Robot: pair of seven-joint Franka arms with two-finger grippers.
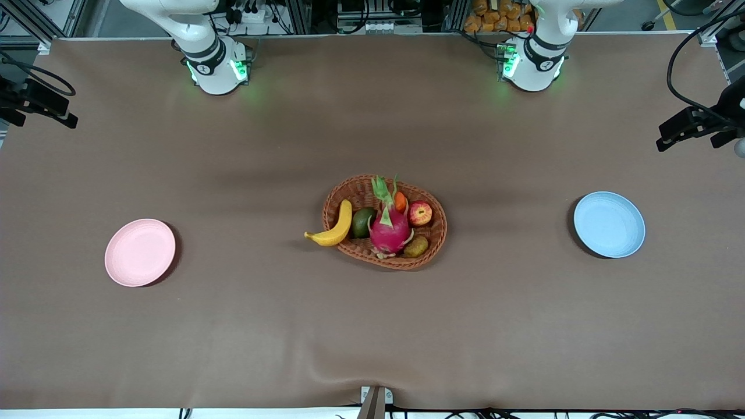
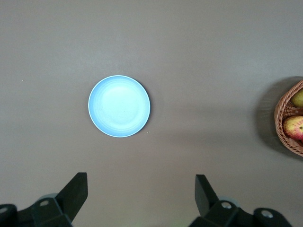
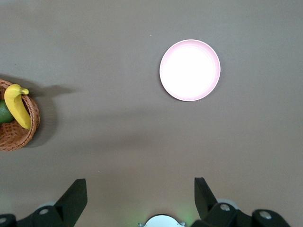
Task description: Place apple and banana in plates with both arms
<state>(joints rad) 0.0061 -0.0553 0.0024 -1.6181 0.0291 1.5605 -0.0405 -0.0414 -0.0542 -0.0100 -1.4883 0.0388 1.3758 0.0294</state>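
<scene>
banana (image 1: pixel 334 227) lengthwise over basket (image 1: pixel 433 241) rim

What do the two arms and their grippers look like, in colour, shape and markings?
Both arms have white rounded shells with a dark grey band near the base and a small round mark under it. Green lights glow at each base, the left arm and the right arm alike. The left gripper and the right gripper are black, each with two wedge-shaped fingers and silver screws.
</scene>
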